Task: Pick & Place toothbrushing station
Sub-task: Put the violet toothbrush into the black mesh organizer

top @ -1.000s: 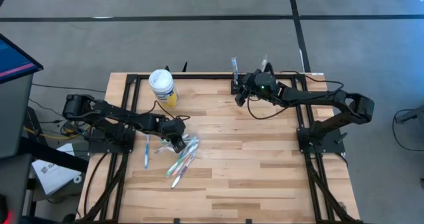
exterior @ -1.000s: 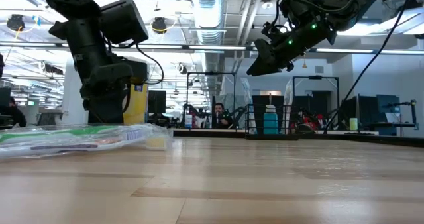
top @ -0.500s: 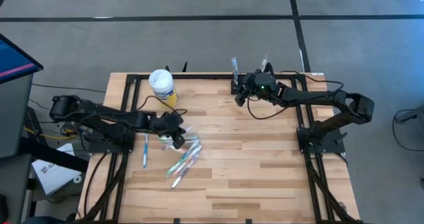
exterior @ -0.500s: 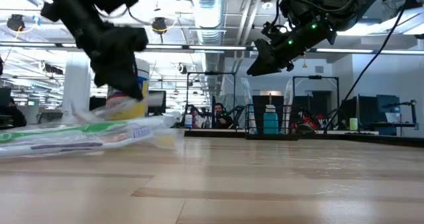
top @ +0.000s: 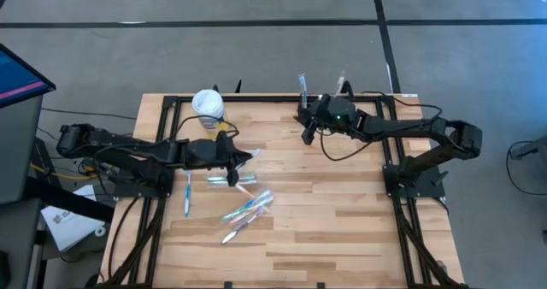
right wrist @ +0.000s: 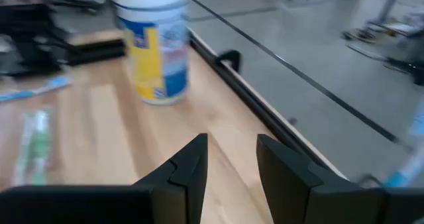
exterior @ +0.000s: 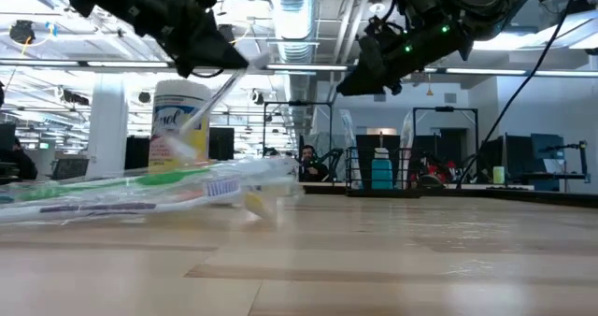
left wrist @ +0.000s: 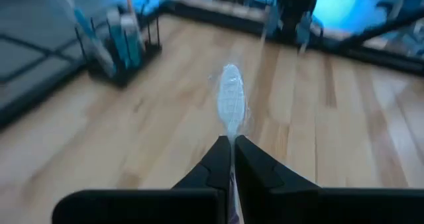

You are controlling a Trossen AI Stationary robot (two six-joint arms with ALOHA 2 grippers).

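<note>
We see the left end effector (top: 232, 156) raised over the left-middle of the wooden worktop (top: 342, 212), its fingers (left wrist: 218, 159) pinched narrowly on one wrapped toothbrush (left wrist: 230, 105), which sticks forward and upward from the tips. In the low view that toothbrush (exterior: 210, 106) slants down from the end effector (exterior: 224, 59) in front of the white tub (exterior: 181, 120) with the yellow label. Below and beside it, a loose pile of wrapped toothbrushes (top: 244, 208) lies on the worktop, with a single blue one (top: 188, 195) lying apart near the left frame rail.

The toothbrushing station (top: 309, 109), a small black wire caddy, stands at the far edge of the worktop, right of centre, with a few items standing upright in it. In the left wrist view it (left wrist: 119, 48) shows off to one side, well apart from the held toothbrush.

The right end effector (top: 308, 132) hovers just in front of the caddy, above the worktop. Its fingers (right wrist: 187, 164) stand moderately apart with nothing between them, pointing towards the white tub (right wrist: 156, 42).
</note>
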